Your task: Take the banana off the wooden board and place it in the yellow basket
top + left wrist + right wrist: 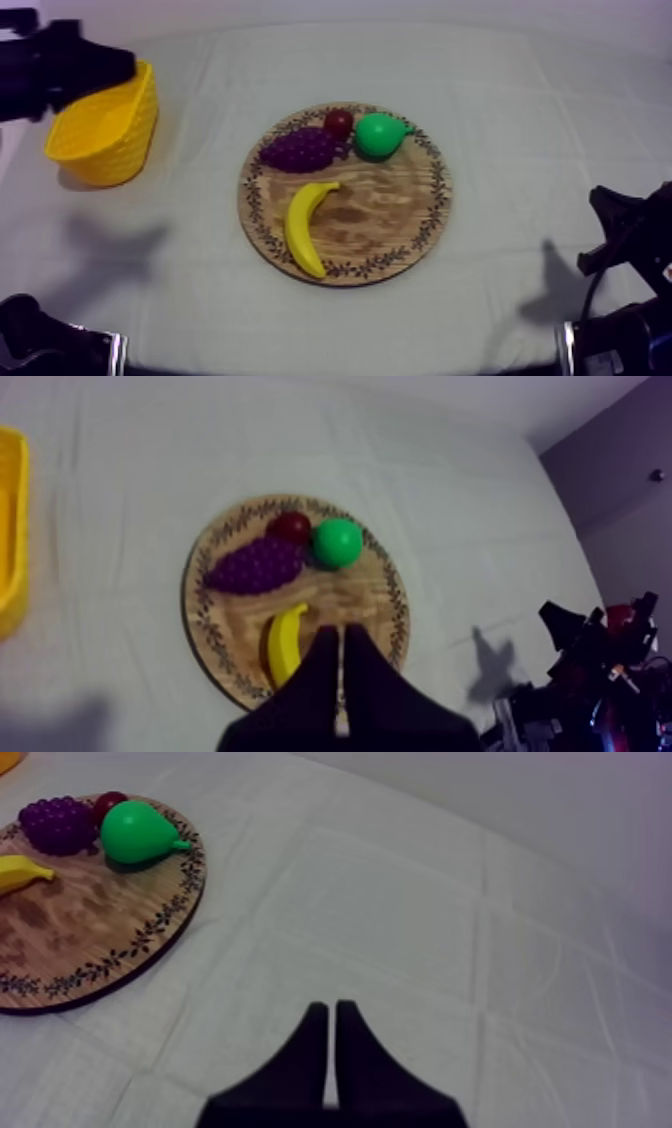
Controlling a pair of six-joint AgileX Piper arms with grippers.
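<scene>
Left gripper [340, 634]: narrow wedge, empty, covers banana [285, 644] end on wooden board [372, 601] | right gripper [331, 1009]: same wedge | yellow basket [115, 150]: left arm [60, 65] overlaps rim

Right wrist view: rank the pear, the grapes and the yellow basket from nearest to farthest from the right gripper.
1. pear, on the wooden board, at its side towards the right gripper.
2. grapes, beyond the pear on the board.
3. yellow basket, off the board, farthest, past the grapes.
</scene>
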